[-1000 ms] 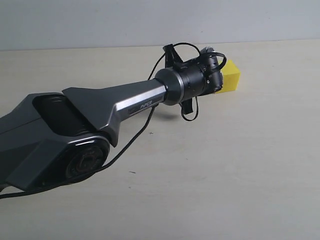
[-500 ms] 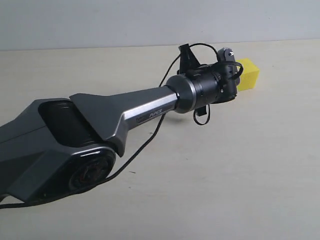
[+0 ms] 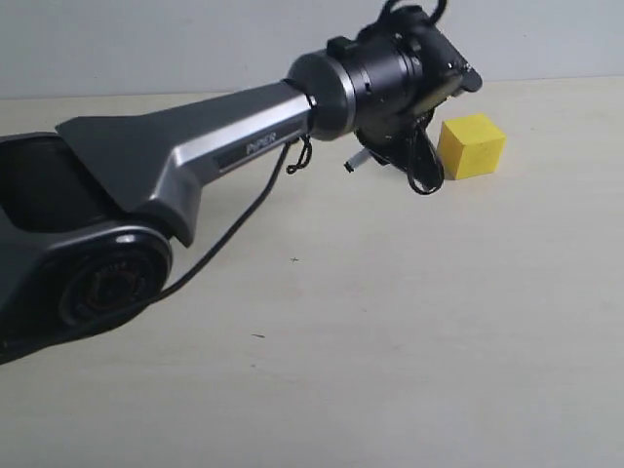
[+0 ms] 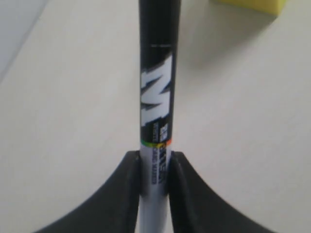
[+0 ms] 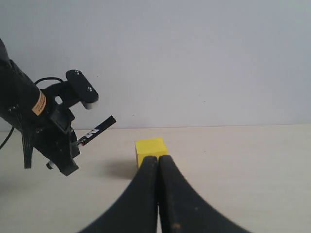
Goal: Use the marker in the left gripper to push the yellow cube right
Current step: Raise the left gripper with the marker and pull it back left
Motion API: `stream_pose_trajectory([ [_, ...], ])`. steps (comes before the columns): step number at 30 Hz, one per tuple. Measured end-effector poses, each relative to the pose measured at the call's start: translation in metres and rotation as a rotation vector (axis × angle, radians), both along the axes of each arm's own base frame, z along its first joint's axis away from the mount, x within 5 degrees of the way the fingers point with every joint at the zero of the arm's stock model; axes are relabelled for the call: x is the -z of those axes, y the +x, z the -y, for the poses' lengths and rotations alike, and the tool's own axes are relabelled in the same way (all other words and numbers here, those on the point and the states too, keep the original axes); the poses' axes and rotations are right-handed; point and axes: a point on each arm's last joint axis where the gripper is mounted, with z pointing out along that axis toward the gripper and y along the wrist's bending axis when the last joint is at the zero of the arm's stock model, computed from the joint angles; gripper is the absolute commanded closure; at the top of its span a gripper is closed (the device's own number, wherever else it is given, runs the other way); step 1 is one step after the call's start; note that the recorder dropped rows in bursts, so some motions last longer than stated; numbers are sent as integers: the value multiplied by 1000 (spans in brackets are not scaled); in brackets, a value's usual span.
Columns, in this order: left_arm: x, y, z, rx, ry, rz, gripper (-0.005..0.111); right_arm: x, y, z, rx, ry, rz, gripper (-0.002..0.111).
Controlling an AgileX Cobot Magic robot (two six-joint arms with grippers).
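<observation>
The left claw [image 4: 155,164] is clamping the marker [image 4: 158,97], its two black fingers [image 4: 127,184] pressing on the white barrel from both sides while the black printed section is running out ahead of them and off the edge of the left wrist view. In the exterior view the grey-and-black left arm [image 3: 214,146] is reaching across from the left with its wrist raised off the bench [image 3: 390,341], and black cables [image 3: 425,177] are hanging in a loop beneath it; the claw itself is mostly hiding behind the wrist there. The yellow cube [image 3: 471,146] is sitting flat on the bench toward the far right, near the pale back wall, just to the right of the dangling cables and apart from them. From the right wrist view the marker is sticking out of the left claw at an upward slant, its black end pointing toward the cube's side but hanging higher than the cube, with an open gap between them, so nothing is touching the cube. The right claw [image 5: 158,162] is staying high over the bench with its two dark fingers pressing together and gripping nothing, and the cube is sitting just beyond their tips.
</observation>
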Motion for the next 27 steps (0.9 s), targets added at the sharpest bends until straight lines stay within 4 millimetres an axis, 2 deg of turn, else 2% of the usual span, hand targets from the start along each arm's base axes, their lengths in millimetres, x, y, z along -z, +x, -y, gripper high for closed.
stream_pose_trajectory([
  [5,-1,10,-13,-94,-200,-201,107,0,0,0,0,0,0,108],
  [8,0,16,-18,-134,-259,-258,107,0,0,0,0,0,0,108],
  [15,4,9,-24,-167,-200,-345,107,0,0,0,0,0,0,108],
  [22,4,8,-23,-192,-216,-352,107,0,0,0,0,0,0,108],
  [27,18,9,-25,-173,-152,-361,107,0,0,0,0,0,0,108],
])
